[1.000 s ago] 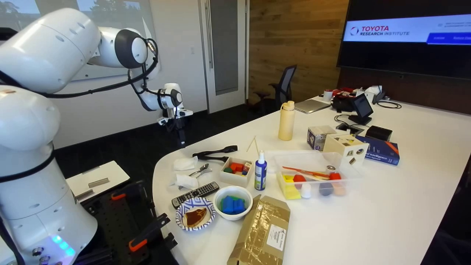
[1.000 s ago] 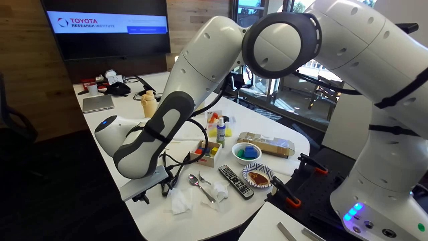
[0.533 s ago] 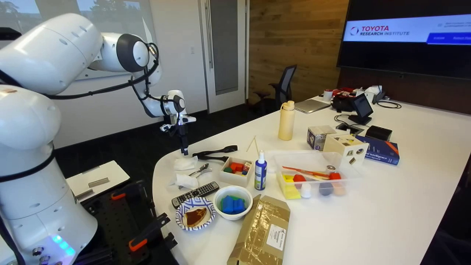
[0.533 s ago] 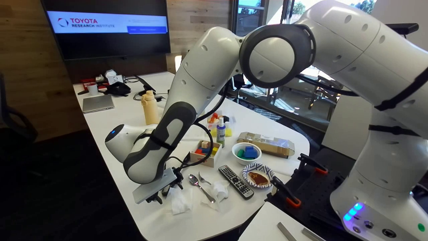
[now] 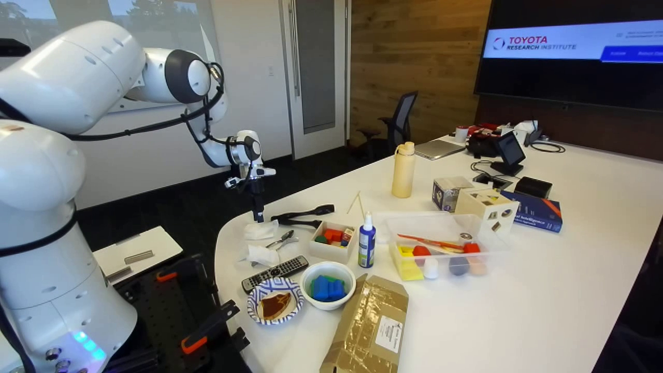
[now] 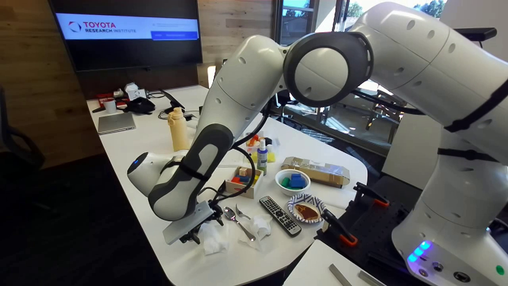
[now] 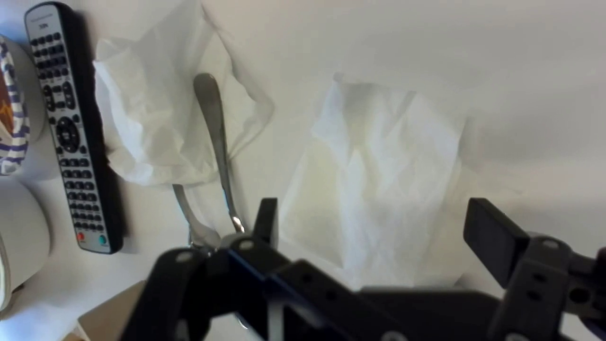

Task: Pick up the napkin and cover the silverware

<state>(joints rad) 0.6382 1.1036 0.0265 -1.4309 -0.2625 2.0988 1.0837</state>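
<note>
A crumpled white napkin (image 7: 393,156) lies flat on the table; it shows in both exterior views (image 5: 260,231) (image 6: 214,243). My gripper (image 7: 374,222) is open and empty, its fingers on either side of this napkin. In both exterior views the gripper (image 5: 259,216) (image 6: 209,232) hangs low over it; I cannot tell whether the tips touch. The silverware is a metal spoon (image 6: 239,223) and fork (image 6: 241,212) beside it. The spoon handle (image 7: 215,113) lies on a second white napkin (image 7: 151,109); the fork handle goes under that napkin. The left finger hides their far ends in the wrist view.
Black utensils (image 5: 311,211) lie beside the gripper. A remote (image 5: 274,273), a patterned bowl (image 5: 252,306), a white bowl (image 5: 305,292), a box of blocks (image 5: 331,252) and a spray bottle (image 5: 366,241) stand nearby. The table edge (image 5: 228,221) runs close to the gripper.
The arm has lowered and moved inward from the table edge, bringing the open gripper down over the napkin. Movement in the last half second is small. The napkins and silverware have not moved.
</note>
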